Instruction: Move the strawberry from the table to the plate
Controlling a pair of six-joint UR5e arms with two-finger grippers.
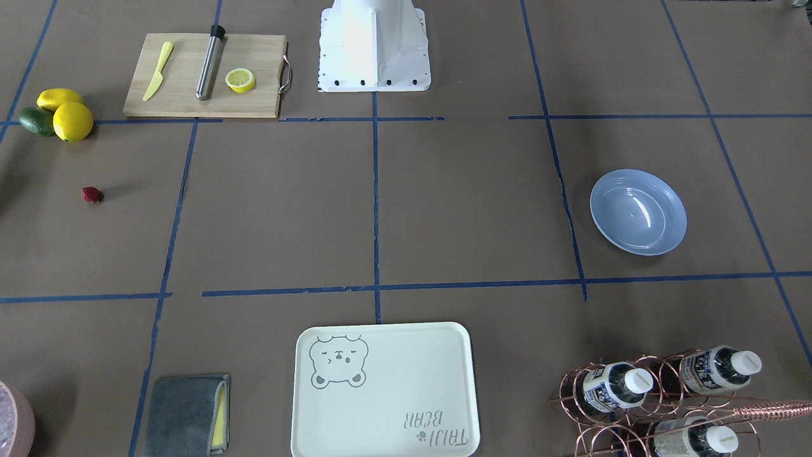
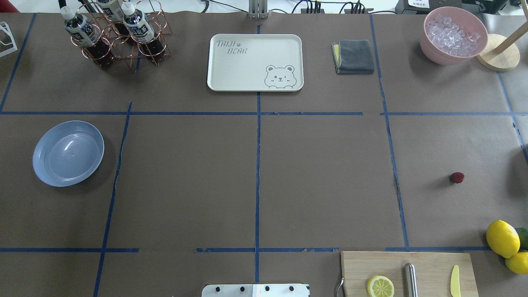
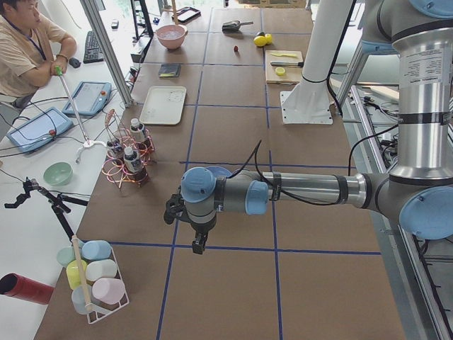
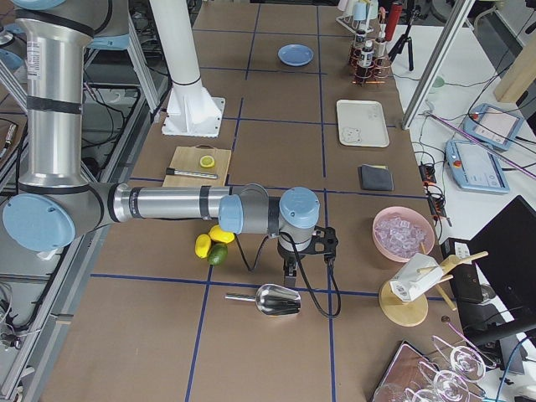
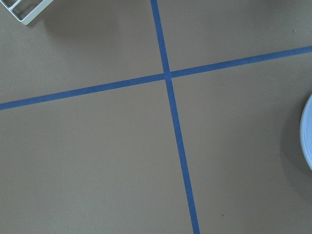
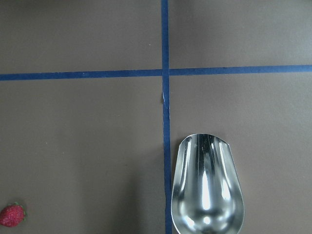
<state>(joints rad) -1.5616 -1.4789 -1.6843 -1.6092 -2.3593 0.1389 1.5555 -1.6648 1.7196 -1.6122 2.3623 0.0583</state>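
In the overhead view I begin at the left side. The plate (image 2: 68,153) lies at middle left on the table (image 2: 321,177); above it, in the upper left corner, a copper wire rack (image 2: 123,45) holds dark bottles with white caps; at top centre is a cream tray (image 2: 247,70) with a bear drawing, and to its right a folded grey cloth (image 2: 354,56); in the upper right corner stands a pink bowl (image 2: 433,55) of ice.

The strawberry (image 2: 456,177) lies alone on the brown paper at middle right, well apart from the plate, with nearly the whole width of the frame between them; below it, at the lower right edge, are the lemons (image 2: 502,238); along the bottom edge is a wooden cutting board (image 2: 429,264) with a lemon slice (image 2: 380,286), a metal rod (image 2: 410,280) and a yellow knife (image 2: 454,281) on it.

The left gripper (image 3: 199,244) I see only from the camera at the table's left end, a little left of centre in that frame, pointing down over the paper near the plate; if its fingers are wide or narrow, I cannot tell; its wrist camera catches the plate's rim at the right edge and a corner of a white rack at the top left.

The right gripper (image 4: 290,272) I see only from the right end camera, just below centre, pointing down near the lemons and a metal scoop (image 4: 276,299); its opening I cannot tell either; in its wrist camera the strawberry sits in the lower left corner and the scoop at lower right of centre, apart from each other.
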